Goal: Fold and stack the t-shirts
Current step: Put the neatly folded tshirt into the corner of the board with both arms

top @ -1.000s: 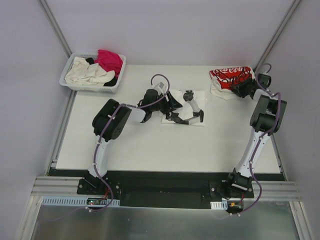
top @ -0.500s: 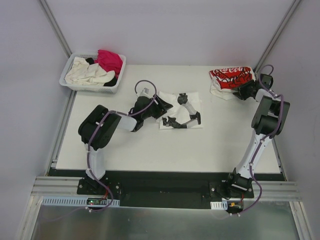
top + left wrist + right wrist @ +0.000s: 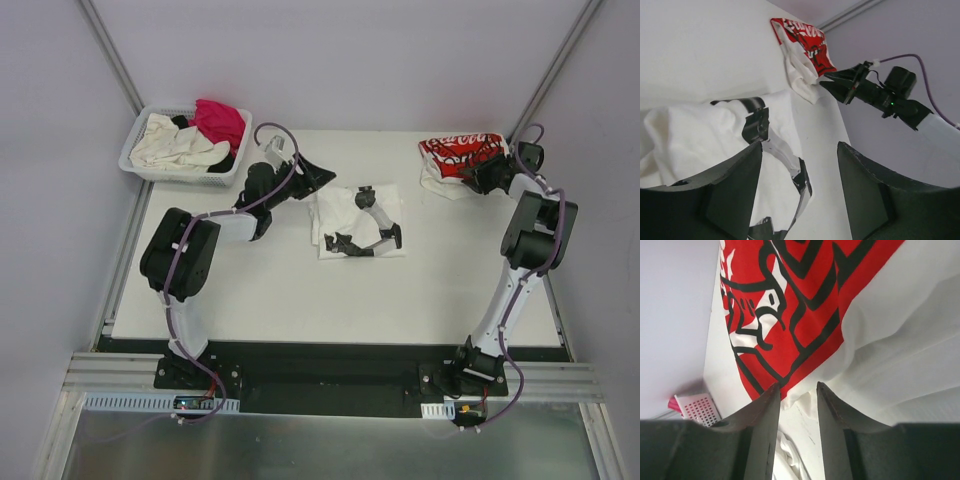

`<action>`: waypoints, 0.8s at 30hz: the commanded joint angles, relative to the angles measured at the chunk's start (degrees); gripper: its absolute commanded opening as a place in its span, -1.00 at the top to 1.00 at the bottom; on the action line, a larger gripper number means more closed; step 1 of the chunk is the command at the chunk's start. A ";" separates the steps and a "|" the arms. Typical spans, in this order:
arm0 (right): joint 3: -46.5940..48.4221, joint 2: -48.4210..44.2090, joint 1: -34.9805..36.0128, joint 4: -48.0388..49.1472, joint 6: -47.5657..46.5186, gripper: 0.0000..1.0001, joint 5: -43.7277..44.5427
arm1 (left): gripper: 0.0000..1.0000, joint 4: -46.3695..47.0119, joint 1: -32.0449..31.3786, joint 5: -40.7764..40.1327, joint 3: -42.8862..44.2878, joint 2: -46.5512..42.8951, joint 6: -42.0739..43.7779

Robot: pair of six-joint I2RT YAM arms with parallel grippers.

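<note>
Left gripper pulled left (jaws apart); white t-shirt beside.

Bright, even light — soft shadows (wrist foregrounds blurred).

I can't read any words or numbers here. The white cloth t-shirt with the red print has curly white and black writing on the red part, but the letters are too bent and folded for me to make out. The folded white cloth t-shirt with the black and grey picture shows only shapes, no letters I can tell
</note>
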 commanded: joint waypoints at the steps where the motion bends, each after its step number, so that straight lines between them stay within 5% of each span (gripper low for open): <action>1: -0.13 -0.63 0.25 1.96 1.97 0.19 -4.22 | -0.20 14.37 2.54 17.06 3.18 4.83 -0.92; 12: -17.36 -11.10 -4.06 3.98 -0.85 -0.10 -3.42 | -0.21 13.08 3.07 18.65 3.62 4.05 1.71; 24: -16.41 -7.77 -4.76 8.55 1.35 -0.15 -3.78 | -0.20 12.29 3.16 18.74 4.23 3.61 3.11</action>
